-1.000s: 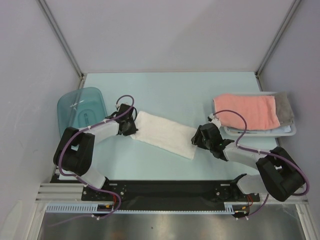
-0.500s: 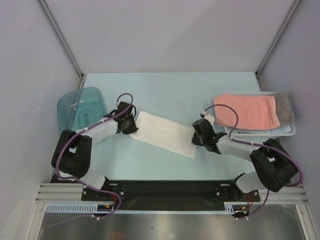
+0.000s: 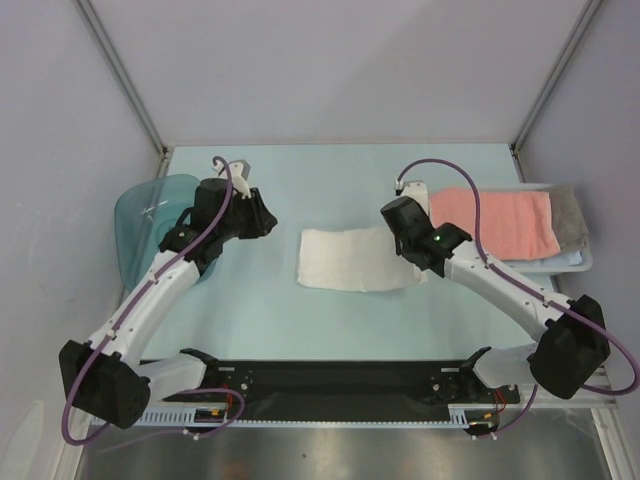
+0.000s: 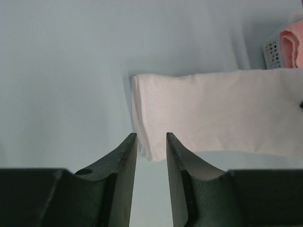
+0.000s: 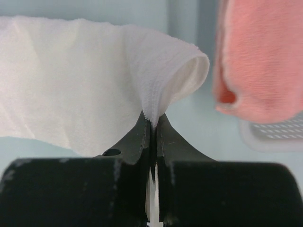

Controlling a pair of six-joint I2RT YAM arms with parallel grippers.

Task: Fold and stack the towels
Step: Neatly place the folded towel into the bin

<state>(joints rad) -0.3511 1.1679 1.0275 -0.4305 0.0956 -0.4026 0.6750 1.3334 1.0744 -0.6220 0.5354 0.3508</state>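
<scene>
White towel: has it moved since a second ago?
Yes. The white towel has slid right, away from the blue tub, toward the basket.

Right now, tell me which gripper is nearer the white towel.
Right. The right gripper is shut on the white towel, pinching a fold at its right end. The left gripper hangs open just short of the towel's left end, not touching it.

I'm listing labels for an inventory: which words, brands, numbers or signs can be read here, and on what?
None can be read: the white towel, the salmon-pink towel, the blue tub and the lattice basket show no legible print in any view.
</scene>
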